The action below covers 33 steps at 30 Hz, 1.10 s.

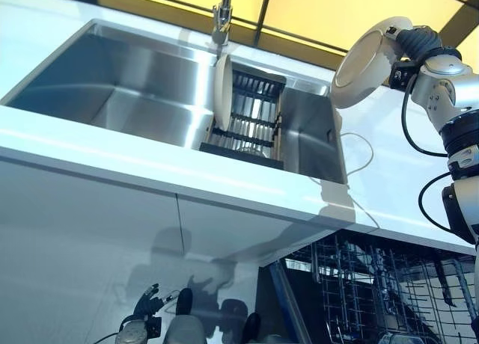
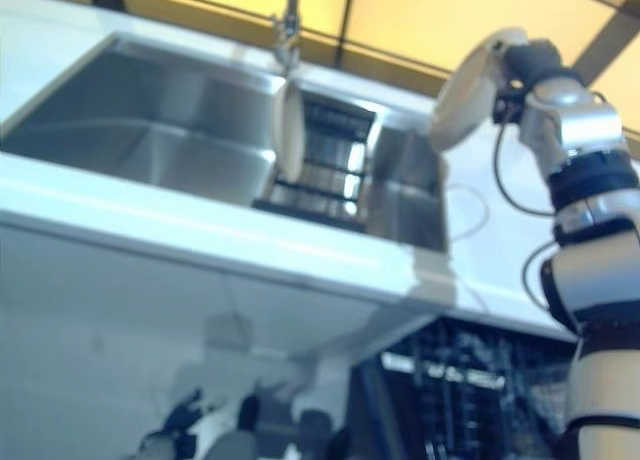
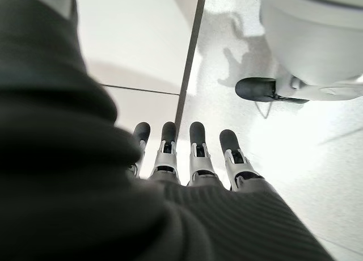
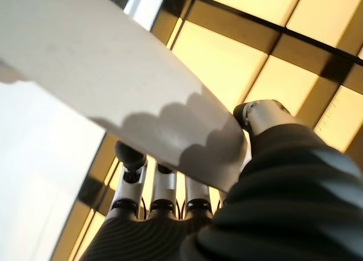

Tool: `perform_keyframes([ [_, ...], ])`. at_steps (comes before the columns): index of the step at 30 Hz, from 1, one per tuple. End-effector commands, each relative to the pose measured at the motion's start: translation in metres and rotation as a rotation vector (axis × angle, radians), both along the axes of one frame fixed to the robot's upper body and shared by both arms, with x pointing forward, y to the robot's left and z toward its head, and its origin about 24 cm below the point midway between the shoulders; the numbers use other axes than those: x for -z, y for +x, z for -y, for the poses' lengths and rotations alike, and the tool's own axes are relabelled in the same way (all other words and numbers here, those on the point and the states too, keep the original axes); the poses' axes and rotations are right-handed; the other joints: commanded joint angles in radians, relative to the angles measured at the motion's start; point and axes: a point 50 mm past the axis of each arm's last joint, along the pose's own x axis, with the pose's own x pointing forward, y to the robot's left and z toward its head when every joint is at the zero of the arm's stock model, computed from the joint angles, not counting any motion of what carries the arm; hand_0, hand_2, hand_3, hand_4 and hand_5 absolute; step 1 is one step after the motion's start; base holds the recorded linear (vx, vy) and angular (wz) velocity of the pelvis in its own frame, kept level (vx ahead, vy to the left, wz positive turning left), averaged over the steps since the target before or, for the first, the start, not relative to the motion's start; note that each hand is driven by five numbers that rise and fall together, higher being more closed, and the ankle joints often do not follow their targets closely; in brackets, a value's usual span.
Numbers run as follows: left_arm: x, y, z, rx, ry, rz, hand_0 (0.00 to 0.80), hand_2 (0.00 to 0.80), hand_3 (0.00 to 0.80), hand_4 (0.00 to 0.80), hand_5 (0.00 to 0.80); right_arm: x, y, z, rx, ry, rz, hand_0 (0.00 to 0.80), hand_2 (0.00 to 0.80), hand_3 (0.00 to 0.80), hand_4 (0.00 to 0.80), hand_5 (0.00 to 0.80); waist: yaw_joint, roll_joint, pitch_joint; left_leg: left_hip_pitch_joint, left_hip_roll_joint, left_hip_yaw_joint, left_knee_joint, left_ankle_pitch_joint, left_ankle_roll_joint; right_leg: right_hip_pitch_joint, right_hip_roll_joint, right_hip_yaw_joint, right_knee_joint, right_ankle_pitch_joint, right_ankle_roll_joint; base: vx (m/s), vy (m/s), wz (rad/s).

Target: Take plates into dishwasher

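A white plate (image 1: 365,62) is held up in the air over the counter, just right of the sink, with my right hand (image 1: 416,43) shut on its rim. The right wrist view shows the plate (image 4: 108,79) lying across my fingers (image 4: 131,159), thumb (image 4: 258,114) on its edge. A second white plate (image 1: 222,91) stands upright in the black dish rack (image 1: 254,123) inside the sink. The open dishwasher's wire rack (image 1: 374,292) is at the lower right, below the counter. My left hand (image 1: 147,305) hangs low by the cabinet front, its fingers (image 3: 199,150) straight and empty.
A steel sink basin (image 1: 112,82) with a tap (image 1: 221,19) fills the upper left. The white counter (image 1: 150,157) runs along its front edge above white cabinet doors (image 1: 90,232). A yellow tiled wall (image 1: 314,15) stands behind.
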Motion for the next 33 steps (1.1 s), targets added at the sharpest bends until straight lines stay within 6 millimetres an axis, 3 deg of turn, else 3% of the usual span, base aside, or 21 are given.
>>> perform_keyframes([
  [1, -0.001, 0.001, -0.005, 0.064, 0.047, -0.006, 0.000, 0.000, 0.000, 0.000, 0.000, -0.070, -0.025, 0.024, 0.081, -0.153, 0.170, 0.800, 0.800, 0.800, 0.800, 0.800, 0.000, -0.017, -0.044, 0.093, -0.017, 0.029, -0.003, -0.141, 0.018, -0.027, -0.019, 0.011, -0.002, 0.067, 0.079, 0.006, -0.007, -0.15],
  [9, 0.002, -0.008, -0.008, 0.075, 0.052, -0.043, 0.000, 0.000, 0.000, 0.000, 0.000, -0.057, -0.034, 0.052, 0.113, -0.215, 0.046, 0.800, 0.800, 0.800, 0.800, 0.800, -0.033, -0.021, -0.080, 0.119, -0.009, 0.060, -0.003, -0.149, 0.021, -0.023, -0.008, 0.047, -0.002, 0.068, 0.080, 0.021, -0.014, -0.16],
  [20, 0.003, -0.009, -0.008, 0.077, 0.040, -0.065, 0.000, 0.000, 0.000, 0.000, 0.000, -0.048, -0.065, 0.102, 0.162, -0.305, -0.078, 0.800, 0.800, 0.800, 0.800, 0.800, -0.097, -0.007, -0.108, 0.131, -0.001, 0.101, -0.003, -0.157, 0.021, -0.033, 0.004, 0.097, -0.002, 0.064, 0.078, 0.002, -0.014, -0.15],
  [33, 0.003, -0.004, -0.004, 0.096, 0.029, -0.078, 0.000, 0.000, 0.000, 0.000, 0.000, -0.015, -0.096, 0.142, 0.188, -0.351, -0.195, 0.800, 0.800, 0.800, 0.800, 0.800, -0.165, 0.018, -0.113, 0.142, 0.009, 0.148, -0.003, -0.164, 0.020, -0.050, 0.011, 0.145, -0.002, 0.065, 0.081, 0.000, -0.013, -0.14],
])
